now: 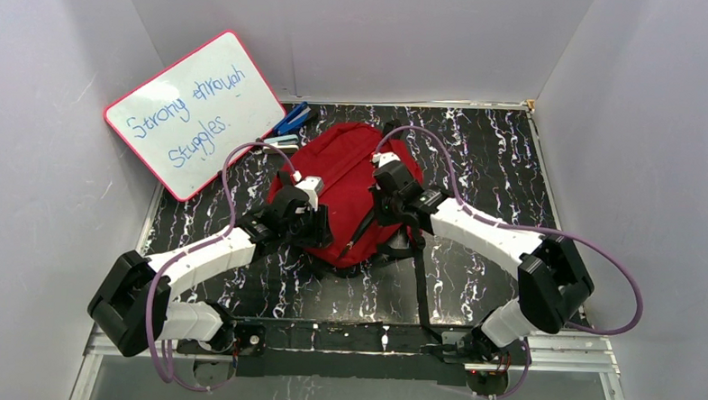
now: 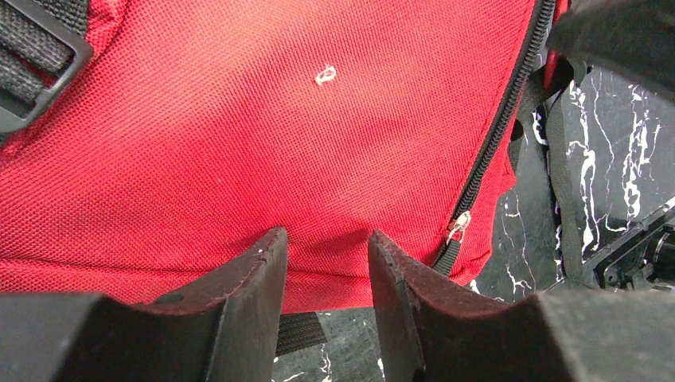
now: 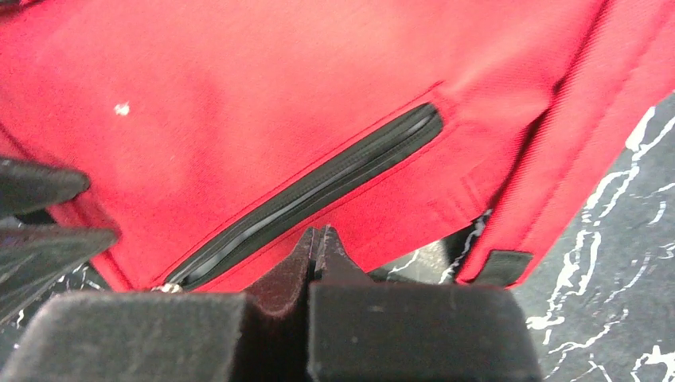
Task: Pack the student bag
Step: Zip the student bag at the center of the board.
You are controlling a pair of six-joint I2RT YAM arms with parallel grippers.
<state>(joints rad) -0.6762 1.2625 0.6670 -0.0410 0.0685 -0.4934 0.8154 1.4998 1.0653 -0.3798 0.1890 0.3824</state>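
Student bag [image 1: 347,164] lies flat mid table [image 1: 496,161], nearer the far edge, long axis running near-to-far. Both arms sit at its near end. Left gripper [image 2: 326,239]: jaws apart, nothing betw. them, over the near hem, pocket zipper just beside. Right gripper [image 3: 318,235]: pinched shut, tips right by the pocket zipper [image 3: 318,187], so prob. the closer arm for opening. Bag is red weave w/ one black zip, looks closed, and it lies slack.

Table [image 1: 505,161]: black, white-veined marble pattern. Red student bag [image 1: 343,163] lay near centre. Whiteboard [image 1: 196,112] leaned tilted at far left. Blue item [image 1: 291,121], kind unclear, lay between whiteboard and bag. Black strap [image 1: 419,284] trailed toward near edge.
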